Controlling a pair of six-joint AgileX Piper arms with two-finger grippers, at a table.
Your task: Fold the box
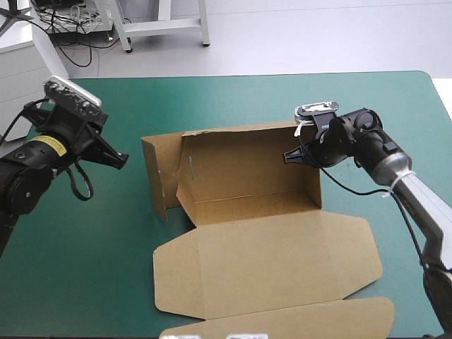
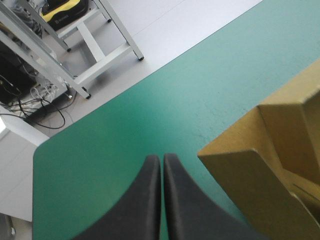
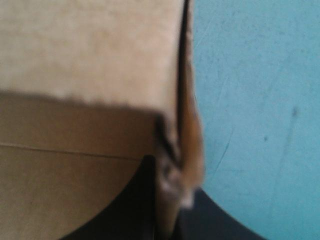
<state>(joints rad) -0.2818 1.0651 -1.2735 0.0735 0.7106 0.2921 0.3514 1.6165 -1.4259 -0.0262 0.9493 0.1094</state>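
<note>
right gripper (image 1: 290,156) pinching the right wall of the box (image 1: 247,173) upright
left gripper (image 1: 123,161) hovering closed and empty, left of the box; next move likely calling for tucking that wall.

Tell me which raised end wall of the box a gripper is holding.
The right end wall, pinched by the right gripper. The left end wall stands free: the left gripper is shut beside it, not touching.

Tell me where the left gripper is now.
In the high view the left gripper is over the left side of the table, shut, apart from the raised left wall of the box.
</note>
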